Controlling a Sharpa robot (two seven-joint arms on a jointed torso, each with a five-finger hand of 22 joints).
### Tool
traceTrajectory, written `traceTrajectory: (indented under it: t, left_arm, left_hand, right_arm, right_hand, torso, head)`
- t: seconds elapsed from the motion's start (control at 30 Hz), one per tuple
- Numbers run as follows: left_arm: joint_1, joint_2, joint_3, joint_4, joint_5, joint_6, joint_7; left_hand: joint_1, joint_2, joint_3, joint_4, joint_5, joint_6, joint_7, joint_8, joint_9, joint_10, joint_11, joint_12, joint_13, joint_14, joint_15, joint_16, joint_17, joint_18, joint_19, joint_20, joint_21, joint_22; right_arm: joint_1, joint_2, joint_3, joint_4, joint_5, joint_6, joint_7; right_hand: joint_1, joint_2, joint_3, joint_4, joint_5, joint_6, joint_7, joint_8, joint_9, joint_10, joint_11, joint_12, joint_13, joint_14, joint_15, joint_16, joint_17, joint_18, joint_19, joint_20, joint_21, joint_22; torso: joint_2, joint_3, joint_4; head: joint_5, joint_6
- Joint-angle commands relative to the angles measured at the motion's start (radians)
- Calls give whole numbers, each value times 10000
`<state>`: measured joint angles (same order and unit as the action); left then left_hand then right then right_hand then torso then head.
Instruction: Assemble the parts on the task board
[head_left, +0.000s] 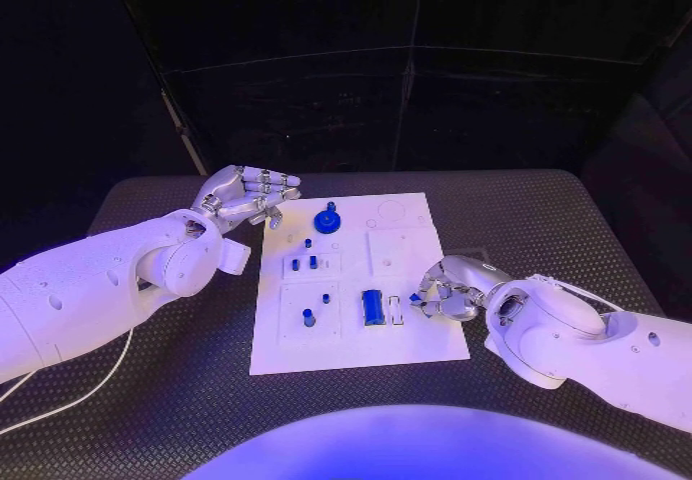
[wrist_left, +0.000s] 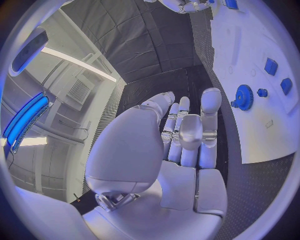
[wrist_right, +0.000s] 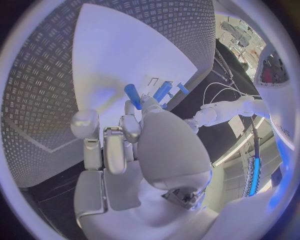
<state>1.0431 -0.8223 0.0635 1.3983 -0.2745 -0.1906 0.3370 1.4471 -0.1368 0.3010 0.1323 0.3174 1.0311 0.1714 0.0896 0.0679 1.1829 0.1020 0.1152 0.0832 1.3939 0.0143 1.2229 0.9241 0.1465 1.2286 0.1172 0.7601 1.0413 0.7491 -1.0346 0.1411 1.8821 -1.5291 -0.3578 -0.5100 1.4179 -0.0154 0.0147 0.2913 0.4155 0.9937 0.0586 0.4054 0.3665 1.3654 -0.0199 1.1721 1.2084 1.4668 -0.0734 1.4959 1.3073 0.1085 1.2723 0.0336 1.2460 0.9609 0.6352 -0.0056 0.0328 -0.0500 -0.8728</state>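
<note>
— Where are your hands right now?

— My left hand (head_left: 248, 194) hovers over the black tabletop (head_left: 548, 230) just beside the far left corner of the task board (head_left: 411, 345). Its fingers (wrist_left: 209, 107) are close together and it holds nothing.

— And the right?

— My right hand (head_left: 444, 289) sits at the board's right edge, fingers curled in close. Something small and blue shows at the fingertips, but I cannot tell whether I actually grip it.

— What lies on the board?

— A blue gear (head_left: 327, 218) near the far end, close to my left hand. Small blue pegs (head_left: 303, 264) sit in the middle on the left side. A longer blue block (head_left: 372, 306) lies nearer me, just beside my right hand, with another small peg (head_left: 309, 318) to its left.
</note>
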Motion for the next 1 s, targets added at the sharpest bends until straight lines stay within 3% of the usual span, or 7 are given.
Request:
traceTrajectory:
  t: [0.03, 0.3, 0.4, 0.47, 1.0]
  left_arm:
    - [7, 17, 11, 12, 36, 117, 35]
    - [5, 6, 11, 29, 36, 138, 29]
    - [5, 4, 11, 37, 36, 151, 25]
    - [4, 1, 11, 42, 36, 160, 18]
    - [4, -4, 11, 51, 36, 203, 0]
  left_hand:
    - [-110, 20, -12, 5, -60, -18, 38, -60, -4, -91, -13, 7, 9, -85, 19, -19, -12, 135, -63, 8, -34, -17]
    - [-119, 25, -13, 10, -60, -21, 38, -62, -4, -97, -12, 8, 10, -87, 19, -17, -14, 136, -65, 9, -40, -19]
    - [-119, 25, -13, 10, -60, -21, 38, -62, -4, -97, -12, 8, 10, -87, 19, -17, -14, 136, -65, 9, -40, -19]
    - [-119, 25, -13, 10, -60, -21, 38, -62, -4, -97, -12, 8, 10, -87, 19, -17, -14, 136, -65, 9, -40, -19]
    - [-131, 24, -18, 15, -60, -25, 40, -65, -4, -103, -10, 8, 10, -90, 21, -17, -19, 137, -68, 10, -48, -23]
  right_arm:
    - [13, 116, 3, 4, 730, -591, -4]
    - [13, 479, 3, -217, 927, -288, -45]
    - [14, 608, 3, -329, 943, -41, -67]
    - [14, 687, 3, -401, 949, 62, -78]
    - [15, 1056, 2, -698, 818, 213, -122]
  right_hand:
    - [-123, -35, 75, -4, 70, 100, 5, 55, 87, 44, 35, 57, 16, 784, -57, 60, 1300, 56, 102, -2, 26, 23]
    - [-410, -142, 190, -3, 83, 155, 0, 60, 127, 92, 33, 112, 69, 787, -57, 68, 1317, 55, 104, 2, 29, 30]
    - [-882, -251, 113, -22, 937, 228, -9, 81, 183, 140, 39, 153, 109, 786, -61, 66, 1317, 56, 95, 5, 20, 22]
    - [-989, -286, 66, -19, 1113, 241, -12, 86, 204, 153, 28, 162, 120, 785, -58, 65, 1316, 61, 90, 0, 14, 15]
    - [-1516, -328, -276, -15, 1061, 269, -7, 96, 281, 176, 37, 161, 132, 781, -53, 52, 1300, 68, 68, 4, -10, -15]
  torso:
    - [-4, -15, 4]
    - [1, -21, 9]
    - [4, -20, 7]
    - [7, -12, 1]
    - [-4, -8, -6]
  head:
    - [8, 2]
    - [41, 2]
    - [54, 2]
    - [69, 2]
    - [92, 2]
